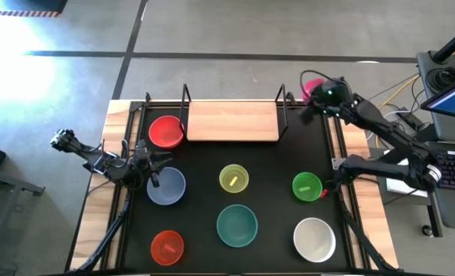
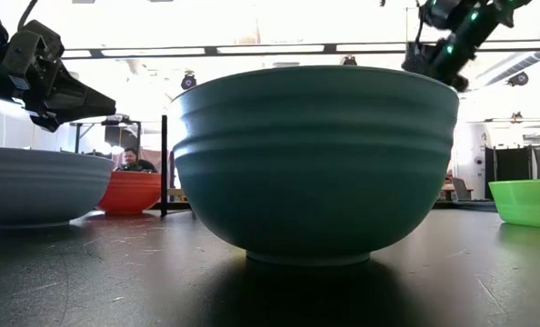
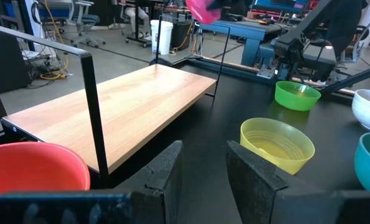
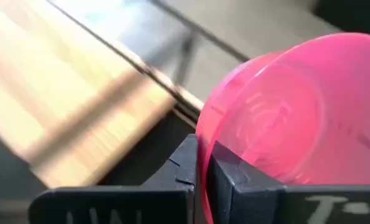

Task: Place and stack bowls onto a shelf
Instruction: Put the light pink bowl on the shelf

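Observation:
The light wooden shelf (image 1: 231,121) stands at the mat's far edge with black wire uprights at both ends. My right gripper (image 1: 318,93) hovers by its right end, shut on the magenta bowl (image 4: 297,118). My left gripper (image 3: 203,168) is open above the mat between the red bowl (image 1: 166,132) and the pale blue-grey bowl (image 1: 166,186), touching neither. The yellow (image 1: 234,179), green (image 1: 306,186), teal (image 1: 237,225), white (image 1: 314,239) and orange-red (image 1: 167,246) bowls sit upright on the mat. My right gripper pinches the magenta bowl's rim (image 4: 202,146), one finger (image 4: 232,180) inside the bowl and the other (image 4: 182,171) outside its wall. The bowl is lifted clear of the table and tipped onto its side, its opening facing the wrist camera.
A large black mat (image 1: 273,165) covers the table under the bowls. The shelf board (image 3: 116,106) is bare. Cables, a laptop and gear sit past the table's right edge (image 1: 442,115). A person (image 2: 135,161) shows in the room beyond the table.

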Robot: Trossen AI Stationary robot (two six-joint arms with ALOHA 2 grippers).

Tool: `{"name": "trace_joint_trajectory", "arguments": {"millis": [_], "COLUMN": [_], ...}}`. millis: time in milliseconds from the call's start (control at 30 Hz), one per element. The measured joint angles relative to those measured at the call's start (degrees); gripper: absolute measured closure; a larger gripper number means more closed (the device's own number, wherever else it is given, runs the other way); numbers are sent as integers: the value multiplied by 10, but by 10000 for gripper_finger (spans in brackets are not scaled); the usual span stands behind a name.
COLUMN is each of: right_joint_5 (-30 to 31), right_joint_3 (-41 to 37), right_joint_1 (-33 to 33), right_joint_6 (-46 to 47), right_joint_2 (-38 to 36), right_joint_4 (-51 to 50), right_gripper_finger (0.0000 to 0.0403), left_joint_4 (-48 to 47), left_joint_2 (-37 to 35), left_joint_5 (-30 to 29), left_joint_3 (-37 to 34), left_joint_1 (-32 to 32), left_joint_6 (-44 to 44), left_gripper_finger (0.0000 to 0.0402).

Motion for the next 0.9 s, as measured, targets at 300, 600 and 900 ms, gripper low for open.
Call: {"name": "trace_joint_trajectory", "arguments": {"millis": [300,600,900], "right_joint_5": [-138,-137,-136], "right_joint_3": [0,0,0], "right_joint_1": [78,152,188], "right_joint_6": [63,66,55], "right_joint_2": [-7,43,119], "right_joint_4": [131,156,196], "right_gripper_finger": [394,394,394], "left_joint_4": [0,0,0], "left_joint_2": [0,0,0], "left_joint_5": [0,0,0], "left_joint_3": [0,0,0], "left_joint_1": [0,0,0], "left_joint_6": [0,0,0], "left_gripper_finger": [297,297,297]}}
